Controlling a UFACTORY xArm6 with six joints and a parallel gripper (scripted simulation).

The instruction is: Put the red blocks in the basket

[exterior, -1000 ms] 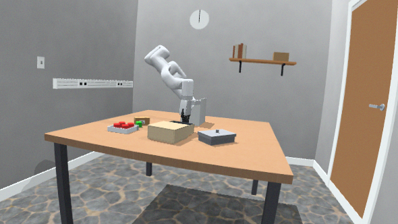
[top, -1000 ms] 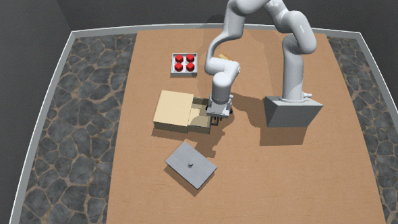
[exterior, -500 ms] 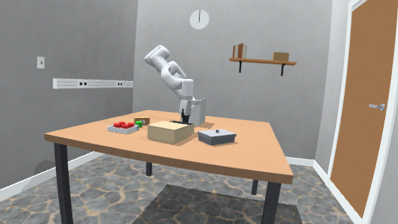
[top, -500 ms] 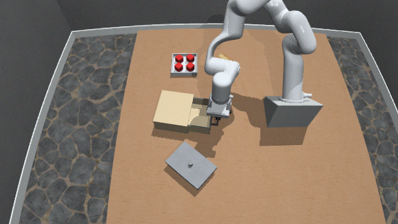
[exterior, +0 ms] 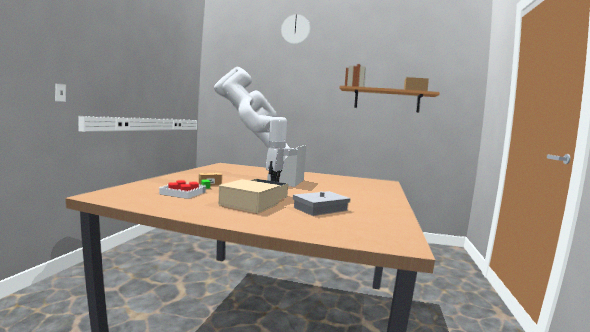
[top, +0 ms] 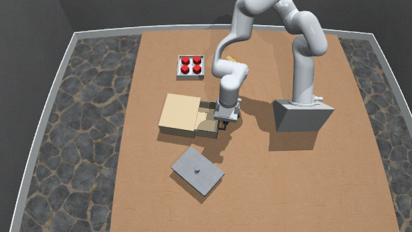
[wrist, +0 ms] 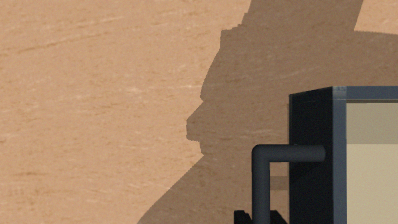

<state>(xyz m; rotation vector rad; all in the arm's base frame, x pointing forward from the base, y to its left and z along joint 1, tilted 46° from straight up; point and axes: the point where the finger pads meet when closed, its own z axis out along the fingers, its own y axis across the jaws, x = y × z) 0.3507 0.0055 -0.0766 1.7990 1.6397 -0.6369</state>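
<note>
2 jaws of the gripper (top: 226,124) (exterior: 274,175) (wrist: 261,218) are closed narrowly on the handle (top: 222,128) (wrist: 261,182), with a black fingertip on each side of its bar at the bottom of the wrist view. The handle belongs to the drawer (top: 210,122) (wrist: 311,125), which stands open from the right side of the light wooden cabinet (top: 179,112) (exterior: 240,195), left of centre in the top view. The visible part of its floor is pale.

Below the cabinet in that view, the grey lid (top: 207,179) (exterior: 320,198), with 1 small knob, lies turned at an angle. The exterior view shows it on the metal box (exterior: 325,207), right of centre.

4 red blocks (top: 185,61) (exterior: 186,186) sit inside the white basket (top: 190,77) (exterior: 182,193), in the upper left of the top view. In the exterior view, 1 green block (exterior: 206,183) is near the basket, beside a brown box (exterior: 210,176). Everything stands on the wooden desk (top: 265,189) (exterior: 250,240) (wrist: 75,100).

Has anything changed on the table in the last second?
Nothing visibly moved. The gripper is closed on the handle of the open drawer; the earlier pictures are too small to tell when it took hold. The red blocks and lid stayed put.
</note>
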